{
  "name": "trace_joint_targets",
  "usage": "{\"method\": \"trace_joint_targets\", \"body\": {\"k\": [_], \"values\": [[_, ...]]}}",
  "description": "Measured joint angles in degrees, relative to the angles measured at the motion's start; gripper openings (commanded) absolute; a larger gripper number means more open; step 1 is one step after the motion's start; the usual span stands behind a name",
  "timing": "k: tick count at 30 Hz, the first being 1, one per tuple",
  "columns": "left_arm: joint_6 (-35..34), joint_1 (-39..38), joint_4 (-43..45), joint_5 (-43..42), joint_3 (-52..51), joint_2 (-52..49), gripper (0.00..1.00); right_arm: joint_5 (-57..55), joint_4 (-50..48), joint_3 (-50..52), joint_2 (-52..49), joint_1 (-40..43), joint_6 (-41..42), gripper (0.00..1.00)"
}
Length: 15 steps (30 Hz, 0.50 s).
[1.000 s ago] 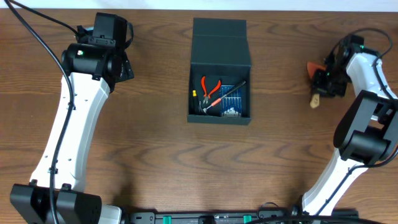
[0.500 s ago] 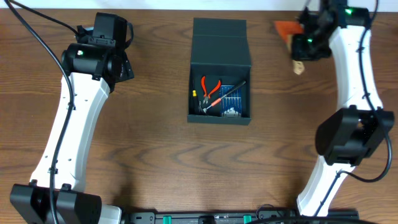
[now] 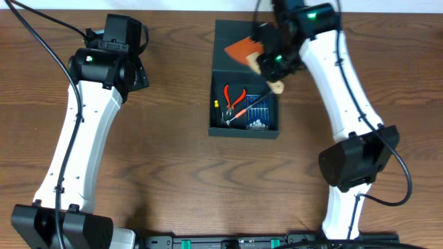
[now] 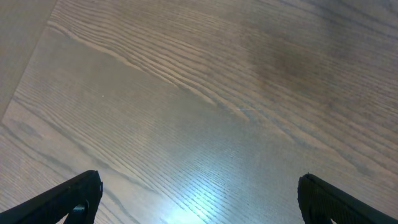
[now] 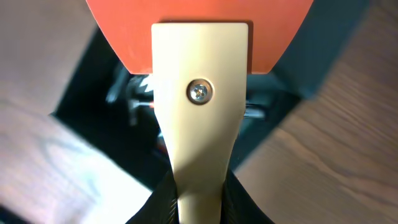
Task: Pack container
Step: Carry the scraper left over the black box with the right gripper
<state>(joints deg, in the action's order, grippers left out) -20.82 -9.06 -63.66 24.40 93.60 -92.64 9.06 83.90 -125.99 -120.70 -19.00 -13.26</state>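
Overhead, the container (image 3: 244, 133) sits on the wooden table (image 3: 173, 180) with its flap lid (image 3: 235, 31) folded back on the far side and its open compartment toward the robot. Inside, red-handled pliers (image 3: 235, 95) lie in the container's left half, a blue ribbed panel (image 3: 261, 105) lies in its right half, and a few small white pieces (image 3: 257, 125) lie against its near wall. The right gripper (image 3: 271, 63) is above the container's far right part, clamped on the pale handle of a spatula (image 3: 243, 50). The orange blade lies over the middle of the open lid and the handle's end over the compartment's far right corner. In the right wrist view the dark fingers (image 5: 160, 200) press the handle from both sides below its screw (image 5: 200, 92), and the container behind is blurred. The left gripper (image 4: 199, 202) is well to the left of the container, its fingertips (image 4: 68, 196) spread wide apart with only wood grain showing between them
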Motion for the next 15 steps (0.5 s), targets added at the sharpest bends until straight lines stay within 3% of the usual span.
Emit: {"method": "trace_joint_targets", "body": {"k": [6,15], "values": [[0.0,0.0,0.0,0.0,0.0,0.0,0.99,-0.1,3.0,0.0,0.0,-4.5,-1.7,0.01],[0.0,0.0,0.0,0.0,0.0,0.0,0.99,-1.3,4.9,0.1,0.0,-5.0,-2.4,0.01]]}}
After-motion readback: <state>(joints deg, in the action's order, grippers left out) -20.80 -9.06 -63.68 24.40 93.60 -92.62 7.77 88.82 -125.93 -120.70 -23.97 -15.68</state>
